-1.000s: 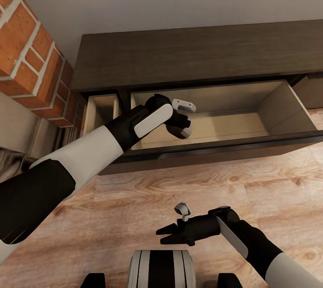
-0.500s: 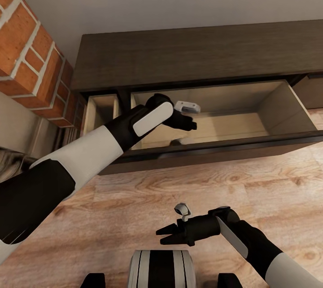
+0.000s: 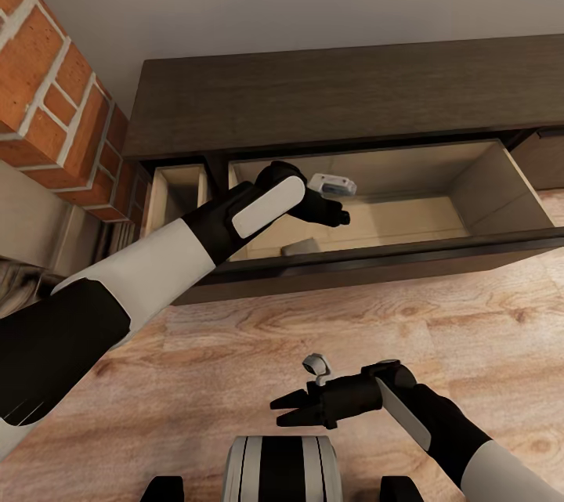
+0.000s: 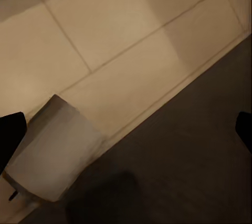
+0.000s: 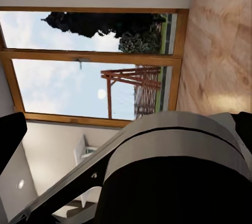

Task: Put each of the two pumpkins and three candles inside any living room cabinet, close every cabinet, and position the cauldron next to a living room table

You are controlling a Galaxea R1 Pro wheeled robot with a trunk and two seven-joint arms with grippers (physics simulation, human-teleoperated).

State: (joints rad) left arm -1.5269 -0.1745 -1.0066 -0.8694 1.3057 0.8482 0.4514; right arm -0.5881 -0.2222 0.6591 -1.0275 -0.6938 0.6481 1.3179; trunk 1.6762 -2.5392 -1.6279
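The left gripper (image 3: 335,214) hangs over the open drawer (image 3: 501,208) of the cabinet (image 3: 329,91), its jaws spread wide with nothing between them. In the left wrist view the two fingertips (image 4: 10,132) sit at opposite edges of the picture, far apart. Just below the gripper a candle (image 3: 301,246) lies on its side on the drawer's tan floor, close against the drawer's front wall; the wrist view shows its grey-brown side beside that dark wall. The rest of the drawer's floor that shows is bare. Left of the drawer a narrower compartment (image 3: 174,196) stands open, beside the brick fireplace (image 3: 55,95).

The right gripper (image 3: 283,409) is held low over the plank floor (image 3: 439,314), well apart from the cabinet, jaws parted and holding nothing
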